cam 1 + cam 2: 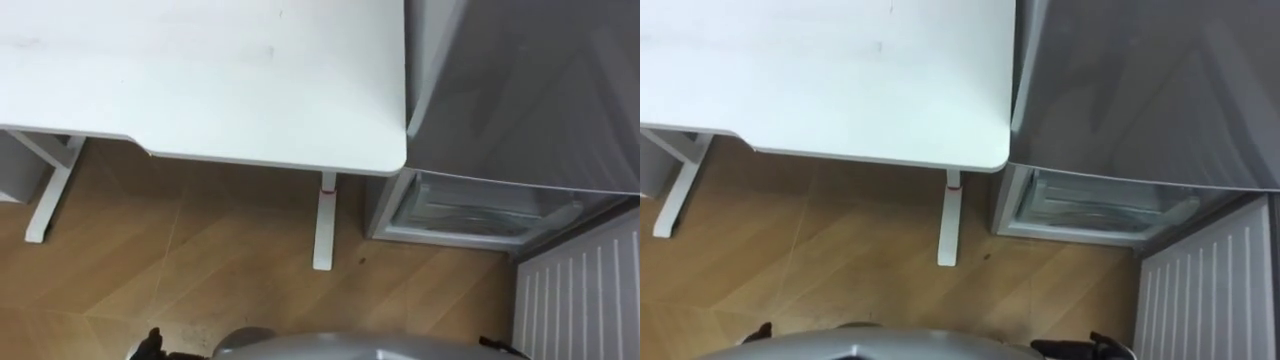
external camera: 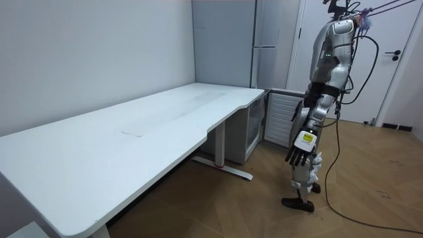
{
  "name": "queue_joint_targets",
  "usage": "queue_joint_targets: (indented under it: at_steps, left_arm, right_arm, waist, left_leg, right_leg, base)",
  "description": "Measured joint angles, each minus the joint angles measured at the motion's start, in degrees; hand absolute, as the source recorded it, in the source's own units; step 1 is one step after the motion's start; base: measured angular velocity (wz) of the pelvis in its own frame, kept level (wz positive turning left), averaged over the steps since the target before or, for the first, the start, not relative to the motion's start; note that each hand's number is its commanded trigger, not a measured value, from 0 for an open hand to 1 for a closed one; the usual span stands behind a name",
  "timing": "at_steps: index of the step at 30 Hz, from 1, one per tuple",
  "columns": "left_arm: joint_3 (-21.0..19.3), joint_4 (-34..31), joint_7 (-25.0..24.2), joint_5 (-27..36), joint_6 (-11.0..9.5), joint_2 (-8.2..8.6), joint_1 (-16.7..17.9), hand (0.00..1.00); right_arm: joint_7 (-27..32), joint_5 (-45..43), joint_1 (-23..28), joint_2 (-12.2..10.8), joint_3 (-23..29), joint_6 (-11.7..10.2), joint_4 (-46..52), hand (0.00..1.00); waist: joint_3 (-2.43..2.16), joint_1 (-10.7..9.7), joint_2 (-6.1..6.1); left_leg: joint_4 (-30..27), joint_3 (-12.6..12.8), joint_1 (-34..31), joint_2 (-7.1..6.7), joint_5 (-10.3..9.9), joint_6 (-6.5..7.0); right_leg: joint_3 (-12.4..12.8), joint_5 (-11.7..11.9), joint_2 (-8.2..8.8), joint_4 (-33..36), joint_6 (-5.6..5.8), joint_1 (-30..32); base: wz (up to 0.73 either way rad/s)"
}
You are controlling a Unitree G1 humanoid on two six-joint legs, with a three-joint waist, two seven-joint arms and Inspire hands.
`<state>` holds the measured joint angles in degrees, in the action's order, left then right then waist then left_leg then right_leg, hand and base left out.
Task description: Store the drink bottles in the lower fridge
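- Your left hand [image 2: 301, 149] hangs at the robot's side in the room view, fingers straight and loose, holding nothing.
- The robot stands upright on the wooden floor [image 1: 200, 260], just off the corner of the white worktop [image 1: 200, 80]. The tall grey fridge [image 1: 530, 90] is to its right.
- The worktop lies bare. You cannot tell from here where the drinks are or how they look.
- Under the fridge's grey front, the lower compartment [image 1: 480, 210] looks open, with a clear drawer inside. A white ribbed panel [image 1: 580, 290] stands just beside it.
- As a judgement, full drinks are likely stiff, smooth-sided and fairly heavy, and perhaps slippery if cold. Wrap your fingers round the middle of the body and keep it upright.
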<state>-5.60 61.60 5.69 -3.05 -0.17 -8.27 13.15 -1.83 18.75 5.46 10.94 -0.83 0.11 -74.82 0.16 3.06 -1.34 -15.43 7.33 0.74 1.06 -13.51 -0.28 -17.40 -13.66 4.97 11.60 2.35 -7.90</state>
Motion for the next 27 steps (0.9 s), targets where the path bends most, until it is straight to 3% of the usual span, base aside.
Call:
queue_joint_targets:
  at_steps: [4,6,7,9,12,15,17,21,23,27]
  left_arm:
    - [-1.3,-0.6,-0.3,-1.6,-0.1,-0.53,-1.6,0.0]
    - [-3.6,-1.0,-1.1,-1.7,-0.2,-1.05,-1.8,0.0]
    - [-5.3,-1.2,-1.4,-2.3,-0.3,-1.52,-1.7,0.0]
    - [-6.0,-1.1,-1.4,-3.6,-0.3,-2.87,-1.3,0.0]
    - [-7.9,-1.1,-1.2,-4.2,-0.4,-4.41,-0.4,0.0]
    - [-8.5,-1.0,-0.9,-4.3,-0.4,-4.99,0.3,0.0]
    - [-9.5,-1.1,-0.9,-5.5,-0.3,-5.0,0.8,0.0]
    - [-10.1,-2.7,-0.9,-5.6,-0.3,-4.89,0.8,0.0]
    - [-10.2,-3.4,-0.9,-5.5,-0.3,-4.81,0.9,0.0]
    - [-10.3,-3.7,-0.9,-5.6,-0.2,-4.38,0.9,0.0]
  right_arm:
    - [1.5,-3.7,-1.2,0.5,4.7,0.0,1.3,0.0]
    - [2.0,-4.8,-1.5,1.5,8.5,1.2,3.9,0.0]
    - [2.4,-6.5,-1.6,3.0,10.9,1.9,8.5,0.0]
    - [5.1,-10.6,-3.9,7.9,13.5,-0.4,10.8,0.0]
    - [8.8,-15.2,-3.7,11.3,19.3,-0.9,17.8,0.0]
    - [11.4,-19.6,-3.5,12.9,22.5,-1.7,23.0,0.0]
    - [14.3,-23.3,-3.4,13.8,24.5,-1.8,27.5,0.0]
    - [19.2,-28.5,-3.3,14.3,27.9,-2.3,35.4,0.0]
    - [22.1,-28.6,-2.5,14.5,29.3,-3.0,40.4,0.0]
    - [25.5,-28.1,-2.1,14.9,29.7,-3.3,41.9,0.0]
  waist:
    - [0.03,-1.7,-0.45]
    - [-0.12,-2.7,-1.37]
    - [0.0,-3.5,-2.02]
    - [-0.01,-4.6,-3.23]
    - [0.02,-5.1,-5.27]
    - [-0.27,-5.8,-6.17]
    - [-0.06,-6.2,-6.7]
    - [-0.1,-6.7,-6.53]
    - [-0.38,-6.7,-5.98]
    - [-0.56,-7.3,-5.31]
  left_leg:
    - [0.4,0.4,0.7,-0.07,0.2,0.04]
    - [1.4,0.5,1.4,-0.24,0.6,0.05]
    - [2.1,0.7,1.8,-0.47,1.1,0.1]
    - [2.7,1.7,2.6,-0.55,1.2,0.14]
    - [3.4,2.8,3.1,-0.37,1.2,0.12]
    - [3.8,3.4,3.0,-0.27,1.2,0.12]
    - [3.7,3.7,2.8,-0.13,1.2,0.11]
    - [3.8,4.9,2.3,0.01,1.2,0.15]
    - [4.3,5.2,3.0,-0.02,1.2,0.16]
    - [4.4,5.3,3.4,-0.02,1.2,0.16]
  right_leg:
    - [0.4,0.0,0.08,0.1,0.0,0.0]
    - [0.7,0.0,0.21,0.2,0.0,-0.2]
    - [1.0,0.0,0.33,0.1,0.01,0.0]
    - [2.1,0.0,0.35,-0.1,0.05,0.0]
    - [3.3,0.0,0.17,0.0,0.05,0.3]
    - [4.0,0.1,0.12,0.1,0.03,1.0]
    - [4.6,0.3,0.01,0.1,0.08,1.5]
    - [5.5,0.8,-0.09,0.0,0.14,2.4]
    - [6.1,0.8,-0.11,0.0,0.17,2.2]
    - [6.1,0.8,-0.12,0.0,0.17,1.9]
  base:
    - [-0.05]
    - [-0.09]
    - [-0.14]
    - [-0.21]
    - [-0.18]
    - [-0.15]
    - [-0.15]
    - [-0.13]
    - [-0.11]
    - [0.0]
